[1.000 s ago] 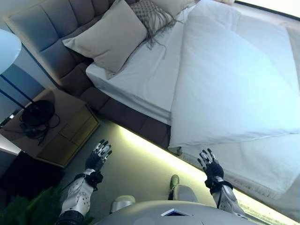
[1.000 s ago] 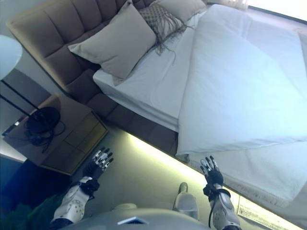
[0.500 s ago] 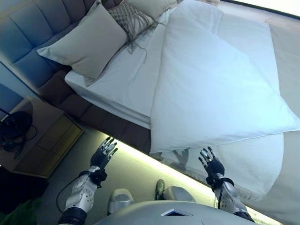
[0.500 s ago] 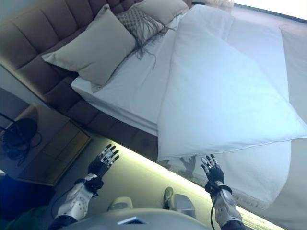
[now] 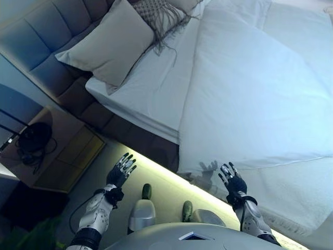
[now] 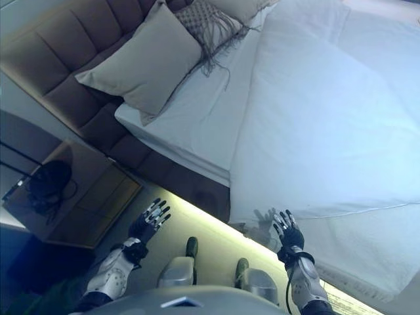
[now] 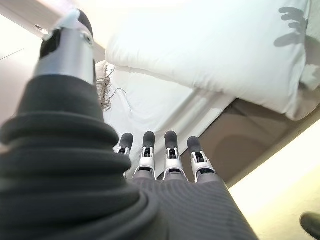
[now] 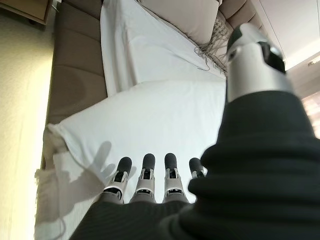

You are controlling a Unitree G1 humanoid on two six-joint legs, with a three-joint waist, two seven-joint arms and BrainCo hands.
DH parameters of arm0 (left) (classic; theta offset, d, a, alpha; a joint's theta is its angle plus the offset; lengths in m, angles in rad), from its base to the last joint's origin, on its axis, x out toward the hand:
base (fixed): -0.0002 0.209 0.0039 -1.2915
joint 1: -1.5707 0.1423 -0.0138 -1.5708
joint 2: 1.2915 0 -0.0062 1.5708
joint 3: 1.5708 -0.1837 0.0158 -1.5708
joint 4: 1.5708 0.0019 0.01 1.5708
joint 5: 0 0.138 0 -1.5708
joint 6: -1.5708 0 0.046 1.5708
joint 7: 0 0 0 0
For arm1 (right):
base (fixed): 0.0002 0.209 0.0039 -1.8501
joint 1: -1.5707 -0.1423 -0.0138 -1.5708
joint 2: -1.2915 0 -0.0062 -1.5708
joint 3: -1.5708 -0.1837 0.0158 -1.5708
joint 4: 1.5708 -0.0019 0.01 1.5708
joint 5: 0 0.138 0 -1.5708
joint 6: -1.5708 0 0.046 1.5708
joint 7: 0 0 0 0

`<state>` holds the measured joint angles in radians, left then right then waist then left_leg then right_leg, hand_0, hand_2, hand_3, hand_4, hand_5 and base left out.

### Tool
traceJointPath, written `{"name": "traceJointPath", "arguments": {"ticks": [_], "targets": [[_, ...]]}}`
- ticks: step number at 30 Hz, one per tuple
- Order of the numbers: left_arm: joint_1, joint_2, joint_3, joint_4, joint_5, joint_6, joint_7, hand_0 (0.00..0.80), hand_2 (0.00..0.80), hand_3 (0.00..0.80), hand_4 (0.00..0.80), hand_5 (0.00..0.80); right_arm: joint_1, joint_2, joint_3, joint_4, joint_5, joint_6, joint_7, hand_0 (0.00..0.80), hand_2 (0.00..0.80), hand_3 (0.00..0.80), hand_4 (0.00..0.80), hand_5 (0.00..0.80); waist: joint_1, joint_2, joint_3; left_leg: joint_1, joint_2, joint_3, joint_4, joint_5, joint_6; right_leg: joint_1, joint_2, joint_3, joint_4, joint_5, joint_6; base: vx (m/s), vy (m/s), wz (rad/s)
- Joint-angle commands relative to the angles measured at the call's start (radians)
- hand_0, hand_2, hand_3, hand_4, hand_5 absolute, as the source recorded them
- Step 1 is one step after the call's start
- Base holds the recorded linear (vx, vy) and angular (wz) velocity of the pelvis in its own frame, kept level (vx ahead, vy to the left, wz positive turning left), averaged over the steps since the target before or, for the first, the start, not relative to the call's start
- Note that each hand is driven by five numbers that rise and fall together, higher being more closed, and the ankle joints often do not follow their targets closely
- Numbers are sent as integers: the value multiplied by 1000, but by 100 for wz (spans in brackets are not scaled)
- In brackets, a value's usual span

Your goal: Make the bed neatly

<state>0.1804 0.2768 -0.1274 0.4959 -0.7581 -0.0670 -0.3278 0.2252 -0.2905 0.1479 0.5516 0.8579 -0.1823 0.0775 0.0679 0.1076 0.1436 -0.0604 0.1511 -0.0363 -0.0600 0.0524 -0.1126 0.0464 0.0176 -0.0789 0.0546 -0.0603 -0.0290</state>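
Left hand and right hand both released, fingers spread, white duvet just ahead, untouched.

White duvet, white sheet, beige pillow, grey-brown tufted headboard, tan wooden nightstand

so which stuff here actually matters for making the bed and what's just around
For the job:
- white duvet, folded back off the sheet
- white sheet
- beige pillow
- fringed cushion
- left hand and right hand, both open, holding nothing

Just around:
- upholstered headboard
- nightstand
- lamp base on it
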Motion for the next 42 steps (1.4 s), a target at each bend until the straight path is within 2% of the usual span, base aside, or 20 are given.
{"name": "traceJointPath", "arguments": {"ticks": [1,3,5,9,13,15,16,17,18,19,21,24,26,34,39,42], "targets": [[-3,58,25,-59,6,-21,-23,0,0,0,0,0,41,13,-1,-67,31,-76,2,0,0,0,0,0,-13,-26,-50,-95,-36,10,-14,133,18,107,-126,-46,170,-163,105,389,276,-55],[-16,67,13,-57,16,-21,-12,0,0,0,0,0,43,28,-12,-64,35,-71,-17,0,0,0,0,0,-16,-33,-54,-86,-58,22,10,114,35,104,-159,-48,202,-147,125,357,257,-69],[-28,80,6,-71,22,-14,-13,0,0,0,0,0,64,51,-15,-85,21,-59,-24,0,0,0,0,0,-14,-54,-73,-90,-110,22,59,78,84,88,-221,-50,255,-52,163,406,307,-38],[-20,94,-8,-83,30,-37,15,0,0,0,0,0,86,76,2,-101,-14,-69,-13,0,0,0,0,0,-4,-55,-99,-83,-175,42,73,41,142,60,-291,-61,372,41,159,329,313,-8],[-34,91,-10,-59,21,-42,37,0,0,0,0,0,80,82,22,-123,-27,-67,-37,0,0,0,0,0,2,-54,-101,-62,-240,35,107,-6,195,-9,-342,-53,614,108,147,249,295,-4],[-22,88,6,-54,22,-44,42,0,0,0,0,0,82,74,30,-131,-31,-60,-34,0,0,0,0,0,4,-47,-97,-34,-260,31,108,-19,209,-78,-356,-61,709,137,143,245,251,6],[-17,85,10,-55,20,-45,51,0,0,0,0,0,80,72,33,-132,-31,-57,-35,0,0,0,0,0,5,-46,-94,-23,-261,37,110,-24,210,-97,-357,-68,706,135,136,296,145,2],[-8,83,12,-63,16,-47,66,0,0,0,0,0,76,67,38,-140,-27,-48,-39,0,0,0,0,0,3,-56,-89,4,-271,40,108,-46,204,-111,-355,-72,671,101,142,194,62,-2],[-6,82,15,-73,13,-45,76,0,0,0,0,0,71,64,40,-142,-24,-46,-39,0,0,0,0,0,3,-43,-86,2,-255,51,110,-35,205,-125,-335,-101,620,109,119,155,13,-12],[-5,81,16,-78,12,-43,82,0,0,0,0,0,69,63,41,-141,-23,-47,-39,0,0,0,0,0,3,-43,-83,7,-253,53,109,-36,203,-129,-329,-107,598,105,116,69,-11,-16],[-4,84,15,-87,3,-48,96,0,0,0,0,0,55,56,41,-125,-12,-52,-27,0,0,0,0,0,-8,-45,-67,35,-242,66,108,-52,194,-164,-303,-120,458,103,113,145,-77,-19],[-8,93,23,-92,-7,-53,83,0,0,0,0,0,22,47,25,-77,4,-59,3,0,0,0,0,0,-28,-67,-48,66,-234,85,117,-98,177,-187,-275,-108,213,145,137,160,-117,-39],[1,96,37,-113,-5,-44,76,0,0,0,0,0,2,49,7,-54,4,-53,17,0,0,0,0,0,-32,-85,-45,92,-229,93,112,-129,170,-191,-273,-94,123,181,164,180,-115,-17],[30,99,95,-90,5,-43,61,0,0,0,0,0,19,68,-19,-49,-22,-29,39,0,0,0,0,0,-30,-127,-62,148,-205,111,101,-191,161,-187,-265,-120,-13,238,222,184,-148,-1],[26,97,112,-81,20,-42,46,0,0,0,0,0,28,71,-18,-37,-7,-31,37,0,0,0,0,0,-37,-135,-75,171,-179,96,105,-204,152,-180,-234,-112,-24,215,227,185,-268,-4],[12,94,106,-70,14,-25,31,0,0,0,0,0,17,64,-15,-33,15,-29,27,0,0,0,0,0,-44,-131,-85,187,-146,86,104,-195,134,-168,-202,-108,-4,177,209,147,-275,12]]}}
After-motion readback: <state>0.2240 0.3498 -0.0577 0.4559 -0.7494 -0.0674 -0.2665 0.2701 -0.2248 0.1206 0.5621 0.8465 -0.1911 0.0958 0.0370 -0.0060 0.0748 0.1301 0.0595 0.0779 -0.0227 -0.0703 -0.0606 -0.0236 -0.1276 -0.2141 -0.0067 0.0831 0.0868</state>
